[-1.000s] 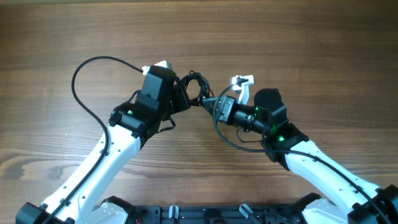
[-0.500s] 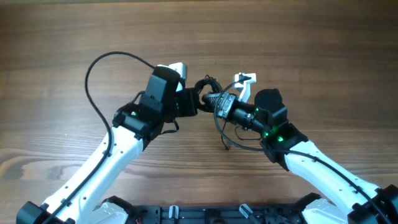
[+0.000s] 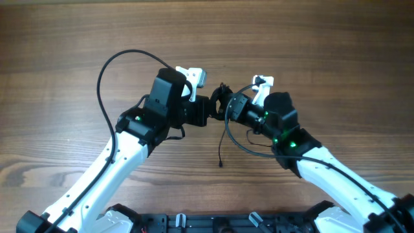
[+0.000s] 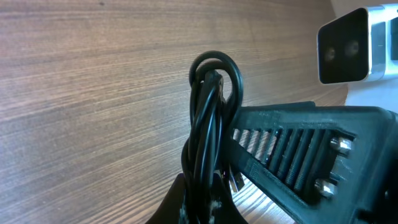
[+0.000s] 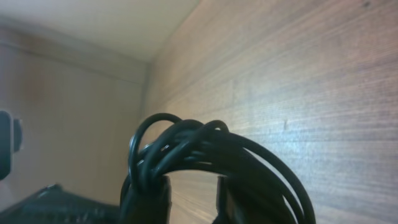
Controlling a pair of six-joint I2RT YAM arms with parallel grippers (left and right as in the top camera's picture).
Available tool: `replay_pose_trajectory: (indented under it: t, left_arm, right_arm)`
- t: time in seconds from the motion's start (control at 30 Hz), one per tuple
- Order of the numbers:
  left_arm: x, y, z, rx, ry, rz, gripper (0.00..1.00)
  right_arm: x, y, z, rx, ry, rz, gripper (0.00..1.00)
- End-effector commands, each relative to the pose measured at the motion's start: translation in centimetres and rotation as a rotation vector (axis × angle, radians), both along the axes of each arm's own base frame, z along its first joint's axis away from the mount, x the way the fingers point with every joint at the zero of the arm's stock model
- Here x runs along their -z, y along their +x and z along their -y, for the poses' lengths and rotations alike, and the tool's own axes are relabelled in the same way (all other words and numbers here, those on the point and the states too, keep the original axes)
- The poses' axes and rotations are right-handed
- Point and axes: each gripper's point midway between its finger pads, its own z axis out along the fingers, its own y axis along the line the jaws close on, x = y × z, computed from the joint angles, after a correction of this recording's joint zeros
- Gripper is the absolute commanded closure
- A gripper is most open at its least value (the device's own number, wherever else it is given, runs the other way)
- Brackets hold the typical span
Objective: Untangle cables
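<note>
Both arms have swung right and drawn close, and a loose end (image 3: 220,162) now trails toward the near edge. The cables (image 3: 222,97) bunch between the wrists, seemingly raised off the surface (image 3: 310,39). The left fingers (image 3: 208,110) are clamped on the bundle. The right fingers (image 4: 298,155) sit just beside it on its right, but whether they grip it I cannot tell. The loops stand upright, so a sideways pull apart looks unobstructed.

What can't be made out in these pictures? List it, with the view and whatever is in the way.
- Overhead: how the cables cross inside the knot; the left gripper and right gripper cover it.
- Overhead: the plug on the hanging end; too small.
- Right wrist: whether the right gripper's jaws pinch the cables; the bottom edge cuts them off and near strands blur.
- Left wrist: how far down the cables run; the bottom edge cuts them off.
</note>
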Motion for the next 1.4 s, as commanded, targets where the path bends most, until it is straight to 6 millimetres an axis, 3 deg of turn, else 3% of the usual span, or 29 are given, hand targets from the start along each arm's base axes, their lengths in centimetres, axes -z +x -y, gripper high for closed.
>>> replay_pose_trajectory:
  t: [0.0,0.13,0.2,0.3,0.4,0.67,0.8,0.93,1.03,1.27,1.37]
  left_arm:
    - [-1.6,1.6,-1.9,-0.037,0.006,0.083,0.96]
    - [-2.0,3.3,-4.0,-0.107,0.002,0.107,0.96]
    - [-2.1,3.5,-4.4,-0.096,0.008,0.122,0.96]
    - [-2.8,2.5,-3.3,0.052,-0.036,0.159,0.96]
    - [-3.5,1.0,-2.5,0.219,-0.082,0.206,0.96]
    - [-3.0,1.5,-4.9,0.208,-0.063,0.212,0.96]
    - [-3.0,2.5,-6.5,0.149,-0.061,0.207,0.96]
    - [-2.6,3.1,-7.3,0.069,-0.064,0.158,0.96]
    - [-2.5,3.1,-7.3,0.018,-0.094,0.104,0.96]
    - [-2.5,2.8,-6.6,-0.006,-0.126,0.053,0.96]
    - [-2.4,2.2,-5.7,0.025,-0.124,0.045,0.96]
  right_arm:
    - [-5.3,0.0,2.4,-0.054,0.007,0.201,0.42]
    - [-8.4,-1.5,3.5,-0.141,-0.014,0.351,0.27]
    - [-7.7,-1.9,3.7,-0.165,-0.08,0.38,0.2]
    - [-5.9,-2.1,3.7,-0.179,-0.111,0.317,0.04]
    - [-3.8,-2.1,3.4,-0.216,-0.144,0.277,0.0]
    - [-2.7,-2.7,0.9,-0.394,-0.062,0.294,0.14]
    - [-1.7,-3.4,0.3,-0.403,0.053,0.113,0.37]
    - [-1.6,-4.1,-1.0,-0.391,0.131,-0.016,0.37]
    - [-1.5,-3.6,-2.4,-0.296,0.131,-0.046,0.45]
    - [-0.5,-1.9,-2.7,-0.076,0.096,-0.075,0.58]
    - [-0.4,-1.3,-2.3,-0.033,0.083,-0.064,0.59]
